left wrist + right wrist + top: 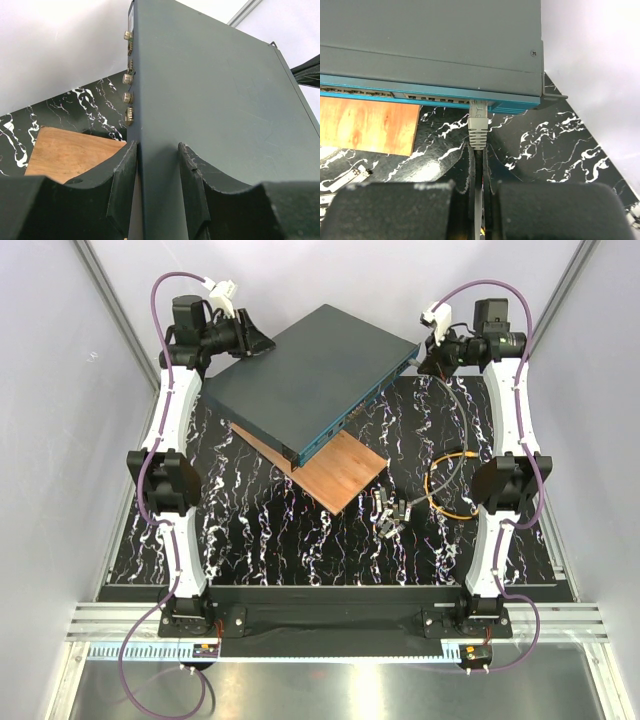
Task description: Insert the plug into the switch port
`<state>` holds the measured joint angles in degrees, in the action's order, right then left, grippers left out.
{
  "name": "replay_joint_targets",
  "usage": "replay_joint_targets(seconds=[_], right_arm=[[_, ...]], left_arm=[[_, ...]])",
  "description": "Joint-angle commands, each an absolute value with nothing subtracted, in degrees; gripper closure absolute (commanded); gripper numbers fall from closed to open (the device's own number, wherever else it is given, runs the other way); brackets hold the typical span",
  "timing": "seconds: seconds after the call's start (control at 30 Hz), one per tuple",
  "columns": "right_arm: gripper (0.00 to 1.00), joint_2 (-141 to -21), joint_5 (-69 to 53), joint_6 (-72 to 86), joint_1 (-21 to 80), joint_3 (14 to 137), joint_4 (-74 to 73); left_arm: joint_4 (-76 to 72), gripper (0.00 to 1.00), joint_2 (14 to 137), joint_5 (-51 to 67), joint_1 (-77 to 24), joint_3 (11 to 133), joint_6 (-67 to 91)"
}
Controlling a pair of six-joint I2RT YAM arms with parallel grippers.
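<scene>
Right wrist: right pincer (478, 152) closed on the cable (478, 210) behind the plug (478, 117), frame centre, tip at the switch port (478, 102). Left pincer (157, 165) straddles the switch (225, 100) edge, jaws half-spread. Plug judged light, brittle; grip its boot.

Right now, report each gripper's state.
Left gripper: partly open around the switch edge.
Right gripper: closed, gripping the plug at its tail end.

1 overhead, 2 close wrist views

I see a board (345, 472) lying flat on the marbled black mat (260, 535), with a few grey modules (392, 512) scattered just beside its near corner.
</scene>
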<state>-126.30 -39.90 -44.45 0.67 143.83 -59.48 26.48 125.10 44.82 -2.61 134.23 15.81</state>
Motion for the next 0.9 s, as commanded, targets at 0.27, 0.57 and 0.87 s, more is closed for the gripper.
replay_joint_targets(seconds=[0.27,0.57,0.87], right_arm=[[1.0,-129.29,-43.86,-45.88,8.35,145.12,-42.45],[1.0,-132.28,-44.03,-42.01,8.88,151.16,-41.49],[1.0,-131.48,-45.26,-43.76,9.84,147.48,-38.56]], left_arm=[[27.42,0.59,127.18,47.9,-5.1,135.88,14.59],[27.68,0.6,127.62,48.08,-5.36,136.49,14.15],[28.3,0.6,127.79,47.99,-5.62,136.58,13.45]])
